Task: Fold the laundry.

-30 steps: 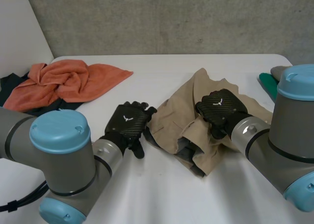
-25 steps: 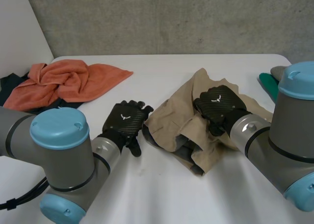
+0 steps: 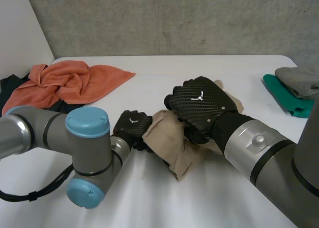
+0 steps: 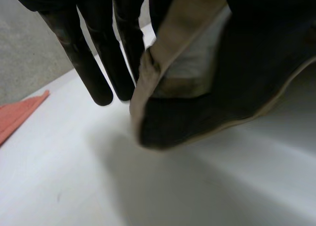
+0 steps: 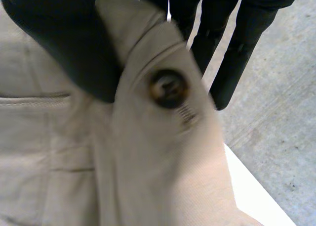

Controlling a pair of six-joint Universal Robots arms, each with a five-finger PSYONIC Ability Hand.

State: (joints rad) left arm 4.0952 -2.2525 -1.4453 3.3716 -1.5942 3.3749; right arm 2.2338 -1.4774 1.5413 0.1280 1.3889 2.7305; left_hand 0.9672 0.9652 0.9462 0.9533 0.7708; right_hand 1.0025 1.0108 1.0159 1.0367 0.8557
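The white desk (image 3: 164,208) carries everything, with both grey arms reaching in over its near side. At the far left lies a crumpled orange towel (image 3: 70,83); at the far right is a small stack of green and grey cloths (image 3: 294,91). The tan garment (image 3: 172,143) is bunched near the middle of the desk, held between the two hands and partly lifted. The right hand (image 3: 199,106) sits on top of it, its thumb and fingers (image 5: 232,63) pinching a fold beside a brown button (image 5: 169,88). The left hand (image 3: 132,128) is at the garment's left edge, where its fingers (image 4: 94,63) point almost level and hold the hem.
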